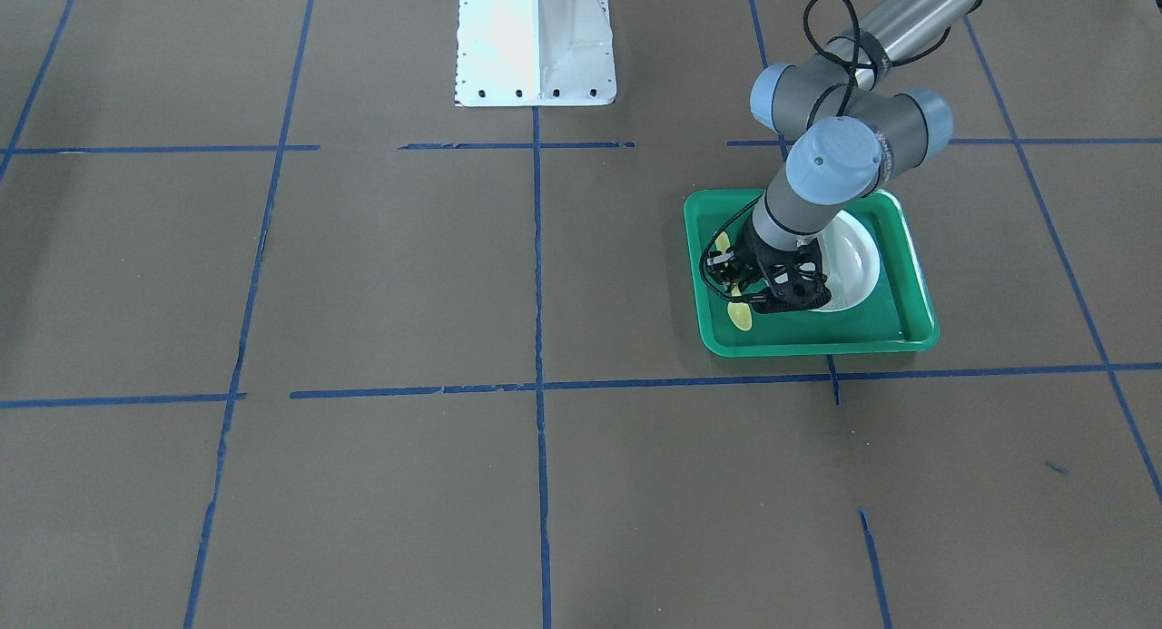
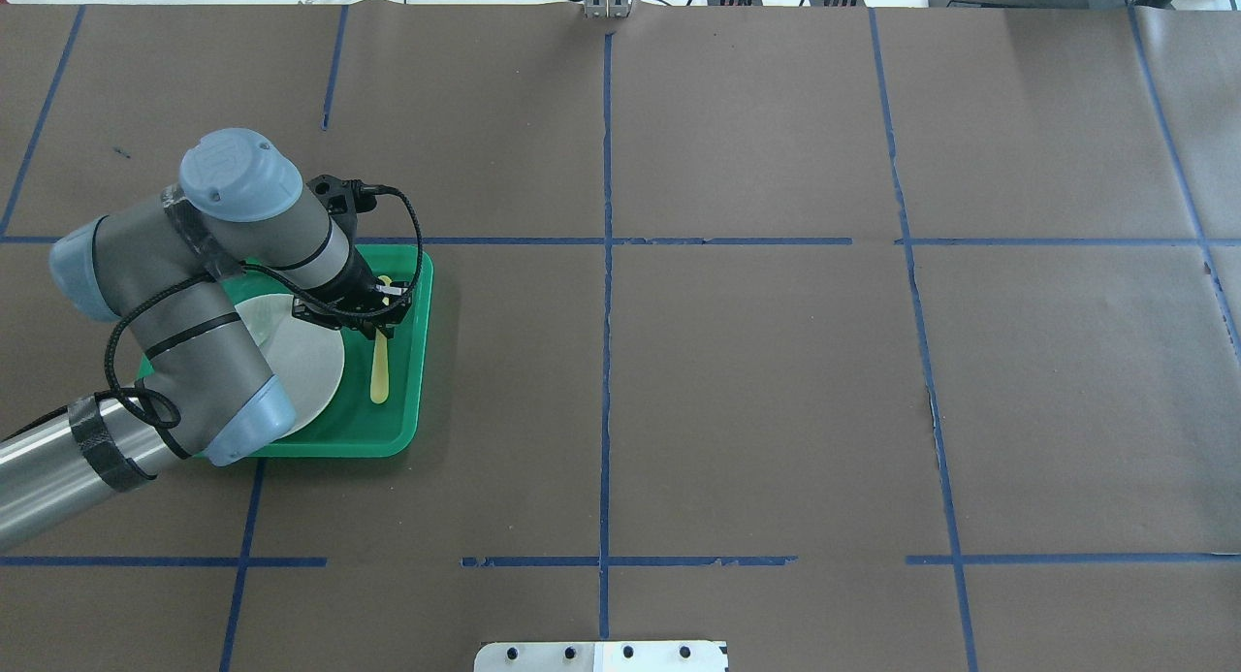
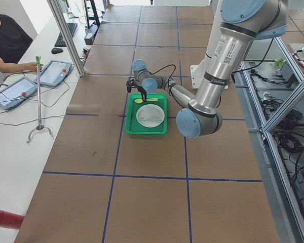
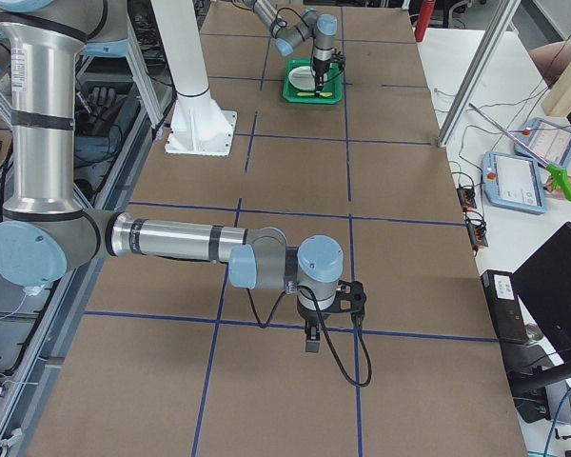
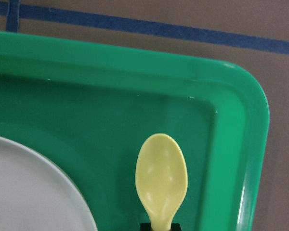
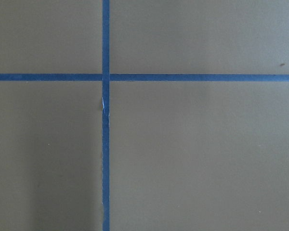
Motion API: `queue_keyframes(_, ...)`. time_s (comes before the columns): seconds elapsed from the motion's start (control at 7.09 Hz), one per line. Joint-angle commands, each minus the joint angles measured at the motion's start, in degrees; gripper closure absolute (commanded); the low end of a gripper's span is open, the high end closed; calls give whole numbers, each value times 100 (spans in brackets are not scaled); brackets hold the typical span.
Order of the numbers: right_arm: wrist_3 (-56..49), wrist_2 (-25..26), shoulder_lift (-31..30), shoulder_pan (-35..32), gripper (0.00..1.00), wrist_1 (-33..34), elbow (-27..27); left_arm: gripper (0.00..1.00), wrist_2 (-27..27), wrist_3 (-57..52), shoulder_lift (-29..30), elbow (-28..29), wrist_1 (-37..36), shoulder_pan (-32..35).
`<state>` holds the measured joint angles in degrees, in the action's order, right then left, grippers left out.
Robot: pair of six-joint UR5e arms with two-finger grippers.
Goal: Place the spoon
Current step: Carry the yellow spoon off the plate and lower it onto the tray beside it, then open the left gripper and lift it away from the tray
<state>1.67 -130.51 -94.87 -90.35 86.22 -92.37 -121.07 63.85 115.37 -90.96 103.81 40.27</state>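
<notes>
Yellow spoon (image 2: 380, 373) lies in the green tray (image 2: 403, 405), at the frame's left, beside the white plate (image 2: 312, 362). The left gripper (image 2: 379, 329) hovers at its neck; I cannot tell whether it grips. The placing looks nearly done, with release and retreat left.

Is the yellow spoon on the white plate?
No, the spoon is over the bare floor of the green tray, beside the plate and clear of its rim.

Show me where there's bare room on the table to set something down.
The brown paper table is bare from the green tray across to the robot's right side. Crowded: inside the tray, the white plate, yellow spoon and left gripper leave only narrow green strips.
</notes>
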Motion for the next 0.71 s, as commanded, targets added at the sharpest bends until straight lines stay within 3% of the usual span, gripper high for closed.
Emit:
queue_keyframes(0.0, 0, -1, 3, 0, 0, 0, 0, 28, -13, -215, 3, -201, -27, 234)
queue_keyframes(0.28, 0, -1, -5, 0, 0, 0, 0, 30, -92, -232, -14, -762, -359, 1092)
queue_keyframes(0.42, 0, -1, -5, 0, 0, 0, 0, 30, -118, -755, -110, -1026, -457, 1567)
queue_keyframes(0.56, 0, -1, -5, 0, 0, 0, 0, 30, -493, -1821, -372, -1046, -858, 2129)
